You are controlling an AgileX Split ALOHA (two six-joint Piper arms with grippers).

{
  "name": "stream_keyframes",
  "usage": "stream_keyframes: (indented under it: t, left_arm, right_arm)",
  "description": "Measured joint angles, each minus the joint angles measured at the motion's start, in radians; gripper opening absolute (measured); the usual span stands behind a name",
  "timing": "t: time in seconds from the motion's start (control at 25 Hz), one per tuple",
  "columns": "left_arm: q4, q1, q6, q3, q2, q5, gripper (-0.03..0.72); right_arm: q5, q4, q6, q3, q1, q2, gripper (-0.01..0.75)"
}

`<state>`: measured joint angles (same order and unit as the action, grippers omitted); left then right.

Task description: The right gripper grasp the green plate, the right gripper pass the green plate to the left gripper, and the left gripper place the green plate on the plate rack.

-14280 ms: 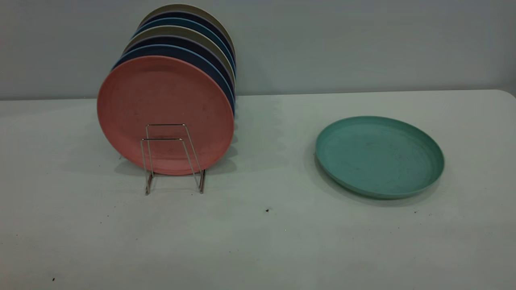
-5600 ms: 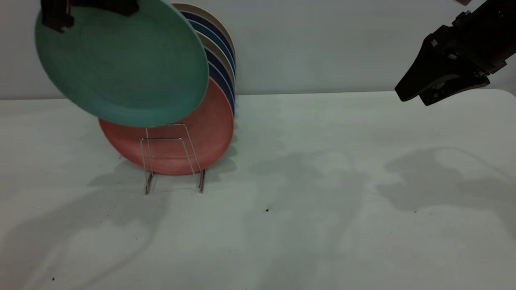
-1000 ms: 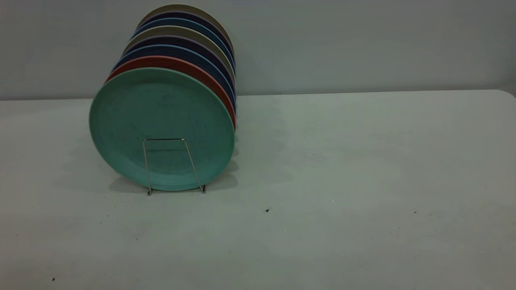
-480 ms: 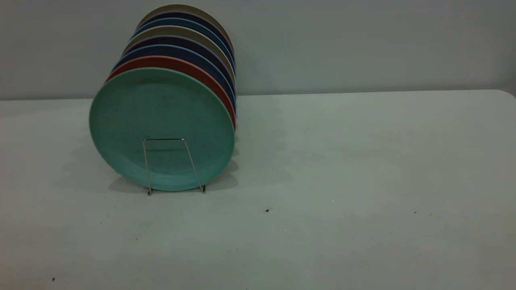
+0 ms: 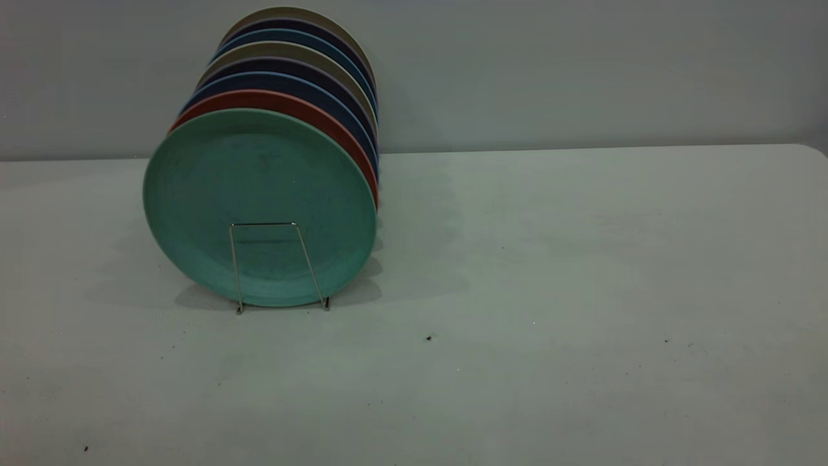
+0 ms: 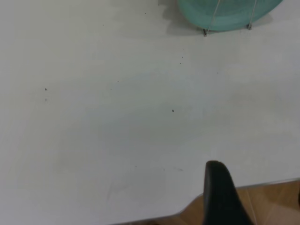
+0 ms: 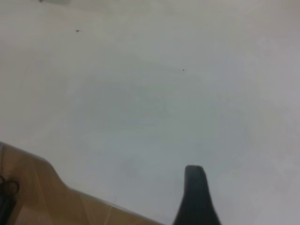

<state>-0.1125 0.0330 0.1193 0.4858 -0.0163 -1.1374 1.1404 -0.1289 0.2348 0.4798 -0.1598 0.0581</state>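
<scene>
The green plate (image 5: 259,188) stands upright in the front slot of the plate rack (image 5: 236,265), just ahead of the salmon-pink plate (image 5: 310,113). One wire loop of the rack crosses its lower face. The plate's lower edge (image 6: 229,14) and the rack's wire feet (image 6: 205,32) also show in the left wrist view. Neither gripper is in the exterior view. My left gripper (image 6: 258,192) is open and empty at the table's near edge, far from the rack. My right gripper (image 7: 251,201) is open and empty over bare table; only one of its fingers (image 7: 196,192) shows.
Several dark blue and beige plates (image 5: 291,71) stand in the rack behind the pink one. The white table (image 5: 550,259) stretches to the right of the rack. The wooden floor (image 6: 272,206) shows past the table's edge in both wrist views.
The plates and rack have not moved in the last second. Earlier the green plate lay flat on the table at the right, then hung from my left gripper above the rack; now it stands in the rack.
</scene>
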Motion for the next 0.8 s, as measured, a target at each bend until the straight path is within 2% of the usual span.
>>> stream_keyframes:
  t: [0.12, 0.4, 0.8]
  left_arm:
    - [0.000, -0.004, -0.001, 0.000, 0.000, 0.000, 0.427]
    - [-0.002, -0.018, -0.001, 0.000, 0.029, -0.001, 0.427]
    - [-0.002, -0.018, -0.001, 0.000, 0.038, -0.001, 0.427]
  right_arm:
    - [0.000, -0.001, 0.000, 0.000, 0.015, -0.004, 0.573]
    - [0.001, -0.004, 0.000, 0.000, 0.120, -0.074, 0.573]
    - [0.003, -0.010, 0.000, 0.000, 0.129, -0.077, 0.573]
